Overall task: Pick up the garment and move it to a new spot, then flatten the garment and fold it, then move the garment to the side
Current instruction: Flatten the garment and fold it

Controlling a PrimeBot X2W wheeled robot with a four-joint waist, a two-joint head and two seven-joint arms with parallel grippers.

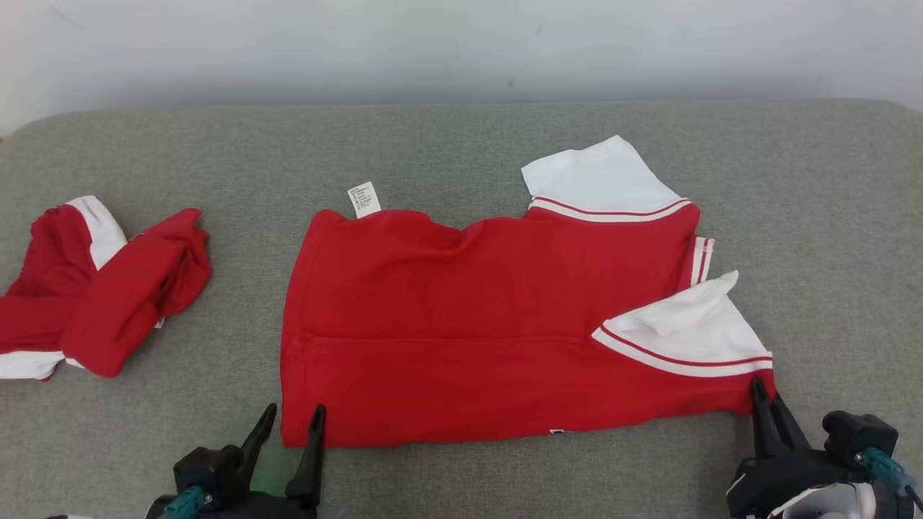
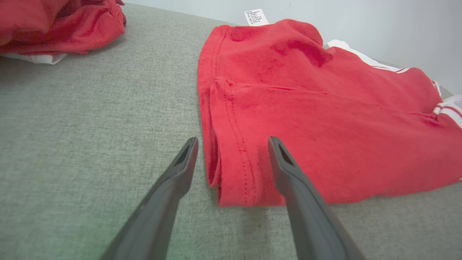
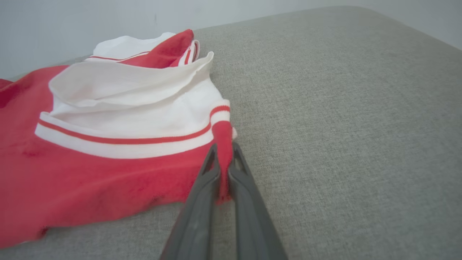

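The garment [image 1: 476, 317] is a red shirt with white, red-striped sleeves, lying partly folded across the middle of the grey cushion, a white label at its far left edge. My right gripper [image 1: 758, 393] is shut on the garment's [image 3: 108, 173] near right corner, red cloth pinched between the fingers [image 3: 202, 187]. My left gripper [image 1: 294, 422] stands open at the near left corner; in the left wrist view its fingers [image 2: 180, 169] straddle the hem of the garment [image 2: 325, 122] without closing.
A second red and white garment [image 1: 101, 288] lies crumpled at the left edge of the grey cushion [image 1: 461, 144]. A pale wall runs behind the cushion's far edge. Bare cushion lies to the right of the shirt and beyond it.
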